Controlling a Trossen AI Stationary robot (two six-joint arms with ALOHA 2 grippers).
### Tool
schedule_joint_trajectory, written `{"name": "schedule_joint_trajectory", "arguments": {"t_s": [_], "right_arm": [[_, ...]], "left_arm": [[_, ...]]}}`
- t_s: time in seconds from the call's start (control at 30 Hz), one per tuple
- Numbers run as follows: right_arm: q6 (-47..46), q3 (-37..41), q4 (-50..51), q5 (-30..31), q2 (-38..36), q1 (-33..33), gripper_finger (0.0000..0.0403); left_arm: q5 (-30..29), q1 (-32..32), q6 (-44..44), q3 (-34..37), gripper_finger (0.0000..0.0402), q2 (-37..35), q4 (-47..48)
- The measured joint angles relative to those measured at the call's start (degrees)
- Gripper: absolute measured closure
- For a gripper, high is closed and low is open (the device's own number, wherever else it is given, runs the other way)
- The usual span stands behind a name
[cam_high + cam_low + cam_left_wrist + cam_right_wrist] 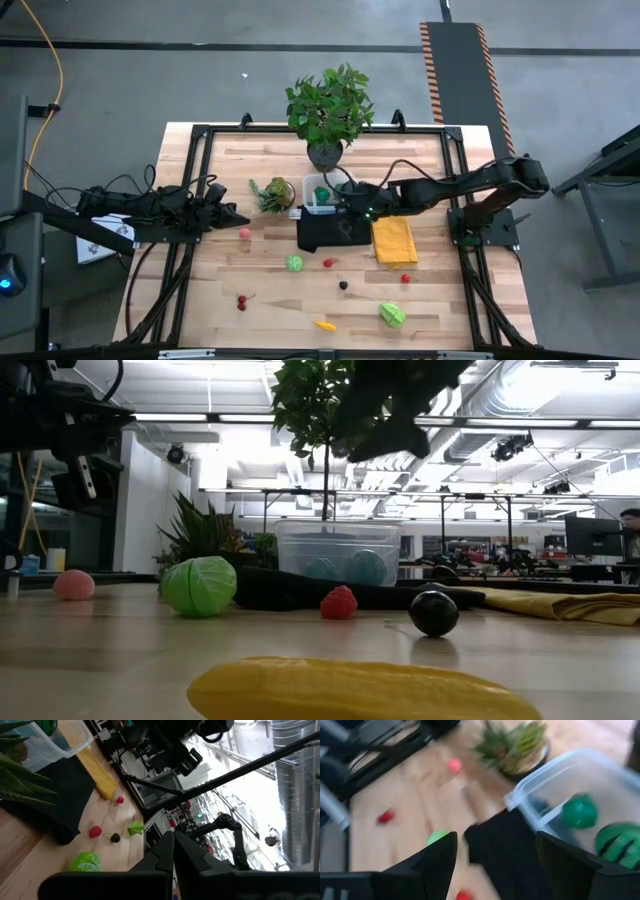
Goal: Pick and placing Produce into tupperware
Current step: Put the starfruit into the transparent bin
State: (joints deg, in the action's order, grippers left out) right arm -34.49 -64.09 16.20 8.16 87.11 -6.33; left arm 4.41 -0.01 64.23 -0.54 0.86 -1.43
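Observation:
The clear tupperware (320,196) stands at the far middle of the table, its near side next to the black cloth (333,233). It holds a plain green ball (580,812) and a dark green striped ball (619,841). My right gripper (496,845) is open and empty, hovering beside the tupperware over the black cloth (350,207). My left gripper (236,215) is shut and empty at the table's left, above the wood. Loose produce lies on the table: a pink ball (244,232), a green cabbage (295,263), red berries (328,263), a black ball (343,285), cherries (241,300), a yellow piece (325,324) and a leafy piece (391,314).
A small spiky plant in a pot (275,192) stands just left of the tupperware. A big leafy potted plant (328,105) stands behind it at the far edge. A yellow cloth (394,240) lies right of the black cloth, with a red berry (405,278) near it.

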Motion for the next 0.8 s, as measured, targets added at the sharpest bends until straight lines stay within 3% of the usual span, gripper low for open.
{"name": "schedule_joint_trajectory", "arguments": {"t_s": [0.13,0.33,0.6,0.8], "right_arm": [[-0.85,0.01,3.37,-3.74,-3.01,-2.54,0.0142],[-3.80,0.60,7.39,-3.59,-8.64,-7.38,0.0142],[-13.98,9.33,3.84,2.60,-16.67,-15.99,0.0142],[-21.65,14.43,-1.64,9.01,-19.91,-23.77,0.0142]], "left_arm": [[1.29,-0.02,0.27,0.00,0.0401,0.01,-1.28],[2.79,-0.02,0.50,0.00,0.0401,0.02,-9.16],[3.51,-0.02,2.25,0.00,0.0401,0.00,-19.73],[4.15,-0.04,3.58,-0.02,0.0401,0.02,-21.69]]}}
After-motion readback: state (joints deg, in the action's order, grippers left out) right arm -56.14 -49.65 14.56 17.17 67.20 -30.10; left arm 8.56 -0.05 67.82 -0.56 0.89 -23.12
